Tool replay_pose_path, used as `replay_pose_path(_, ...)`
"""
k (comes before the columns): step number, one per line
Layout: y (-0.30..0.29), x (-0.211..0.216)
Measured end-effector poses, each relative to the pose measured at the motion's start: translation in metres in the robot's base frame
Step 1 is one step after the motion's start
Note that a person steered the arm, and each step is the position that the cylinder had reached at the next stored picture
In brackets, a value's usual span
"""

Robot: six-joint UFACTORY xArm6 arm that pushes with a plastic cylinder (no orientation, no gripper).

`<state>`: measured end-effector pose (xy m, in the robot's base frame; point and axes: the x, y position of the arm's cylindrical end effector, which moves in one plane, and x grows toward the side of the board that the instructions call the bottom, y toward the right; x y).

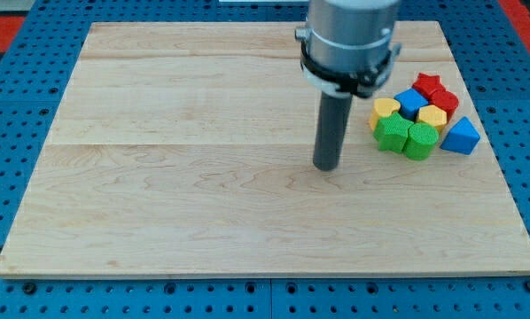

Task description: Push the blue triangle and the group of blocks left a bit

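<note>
A blue triangle (pixel 461 136) lies at the right end of a tight group of blocks near the board's right edge. The group holds a red star (pixel 427 84), a red block (pixel 445 101), a blue cube (pixel 411 101), a yellow heart (pixel 385 109), a yellow block (pixel 432 116), a green star-like block (pixel 391 131) and a green round block (pixel 419 141). My tip (pixel 326 166) rests on the board to the left of the group, about a block's width and more from the green blocks, touching none.
The wooden board (pixel 203 177) lies on a blue pegboard table (pixel 8 177). The arm's grey cylinder body (pixel 349 35) hangs above the board's upper middle, left of the blocks.
</note>
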<state>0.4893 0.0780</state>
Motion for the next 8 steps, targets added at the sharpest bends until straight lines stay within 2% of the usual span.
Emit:
replay_pose_path(1, 0.056, 0.046)
replay_pose_path(2, 0.106, 0.055)
replay_pose_path(5, 0.194, -0.002)
replay_pose_path(7, 0.210, -0.053)
replay_pose_path(8, 0.203, -0.061)
